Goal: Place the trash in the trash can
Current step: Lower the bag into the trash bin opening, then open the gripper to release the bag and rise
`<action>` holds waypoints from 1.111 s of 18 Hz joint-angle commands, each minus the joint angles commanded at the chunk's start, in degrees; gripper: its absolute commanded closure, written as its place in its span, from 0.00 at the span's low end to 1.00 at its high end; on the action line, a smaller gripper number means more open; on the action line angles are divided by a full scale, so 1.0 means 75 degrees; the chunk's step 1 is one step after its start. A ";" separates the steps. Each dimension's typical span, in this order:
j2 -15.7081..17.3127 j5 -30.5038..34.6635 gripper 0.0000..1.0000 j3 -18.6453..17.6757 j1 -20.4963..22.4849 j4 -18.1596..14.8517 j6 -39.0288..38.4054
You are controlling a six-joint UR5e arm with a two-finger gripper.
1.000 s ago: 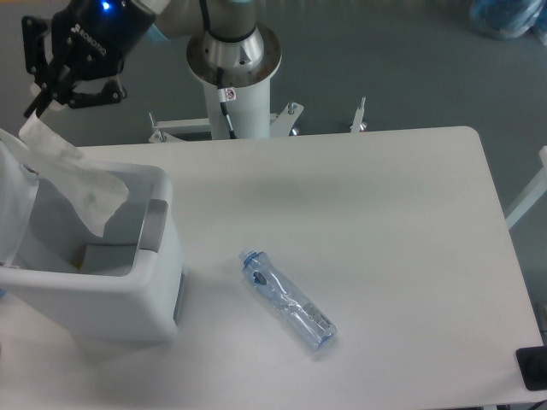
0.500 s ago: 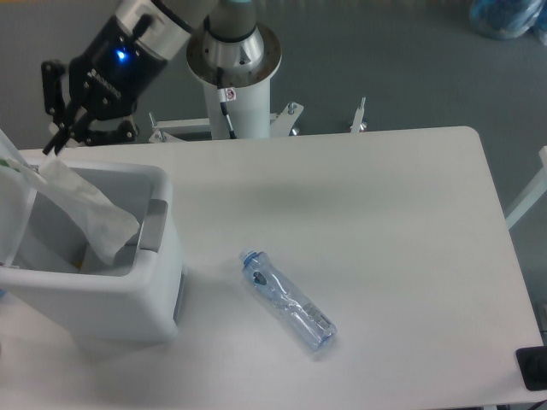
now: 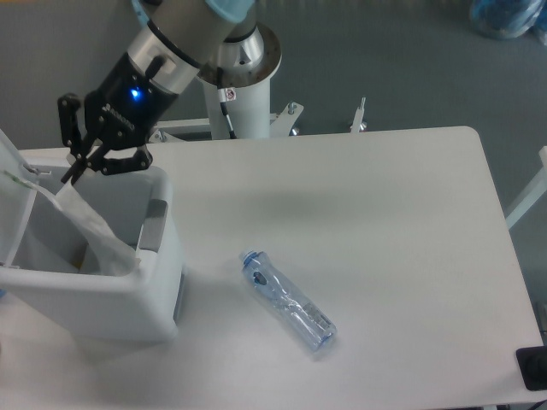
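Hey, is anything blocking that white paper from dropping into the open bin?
Nothing visible does. The gripper holds the white paper by its top end over the trash can; the lid is open and the paper's lower part already hangs inside the opening.

Black claw [image 3: 75, 173], blue light, silver arm [image 3: 175, 38].

Open trash can [image 3: 128, 295] mouth partly blocked by tissue [image 3: 94, 231]; bottle [image 3: 288, 301] on bench [image 3: 385, 222], well apart.

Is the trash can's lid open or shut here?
Open. The trash can shows its interior, the lid stands raised at left, and white paper hangs inside.
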 joint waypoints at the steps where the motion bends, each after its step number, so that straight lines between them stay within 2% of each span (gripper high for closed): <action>1: -0.0012 0.0012 1.00 0.0000 -0.0012 0.0000 -0.0011; 10: -0.0117 0.1065 1.00 -0.0141 -0.0281 -0.0023 0.0339; 12: -0.0141 0.1428 1.00 -0.0164 -0.0527 -0.0023 0.0480; 16: -0.0059 0.1559 1.00 -0.0351 -0.0563 -0.0058 0.1030; 20: 0.0058 0.1547 0.99 -0.0317 -0.0621 -0.0070 0.1043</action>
